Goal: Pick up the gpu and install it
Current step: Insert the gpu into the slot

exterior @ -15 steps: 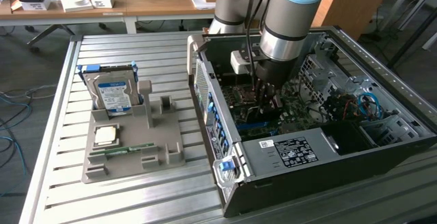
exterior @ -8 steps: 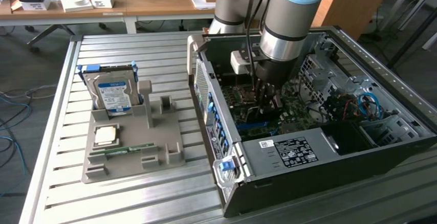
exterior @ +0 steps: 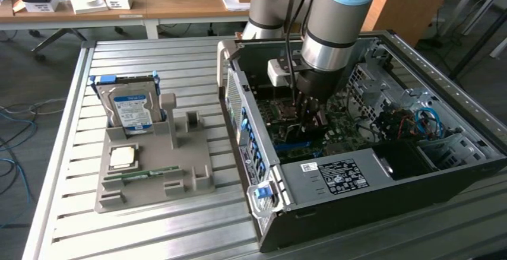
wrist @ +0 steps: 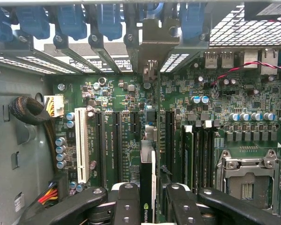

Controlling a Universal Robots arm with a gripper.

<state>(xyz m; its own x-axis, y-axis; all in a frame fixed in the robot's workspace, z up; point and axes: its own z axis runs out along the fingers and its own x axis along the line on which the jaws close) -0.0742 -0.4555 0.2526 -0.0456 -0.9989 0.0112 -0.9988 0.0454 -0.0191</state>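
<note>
In the wrist view the gpu point(wrist: 147, 159) stands edge-on between my two black fingers point(wrist: 126, 201), a thin dark card with a green logo on its edge. Its metal bracket point(wrist: 152, 42) reaches to the case's rear slot openings. My gripper point(wrist: 147, 199) is shut on the card. The card hangs right over the long black expansion slots point(wrist: 118, 140) of the green motherboard point(wrist: 107, 93); I cannot tell whether it touches a slot. In the exterior view my gripper point(exterior: 305, 108) is down inside the open computer case point(exterior: 357, 174), over the motherboard.
Beside the case a grey holder point(exterior: 186, 153) carries a silver hard drive point(exterior: 130, 108), a processor chip point(exterior: 123, 156) and a green memory stick point(exterior: 142, 175). Blue slot clips point(wrist: 70, 23), a white slot point(wrist: 82, 145), a cable bundle point(wrist: 28, 110) and the processor socket point(wrist: 246, 178) surround the card.
</note>
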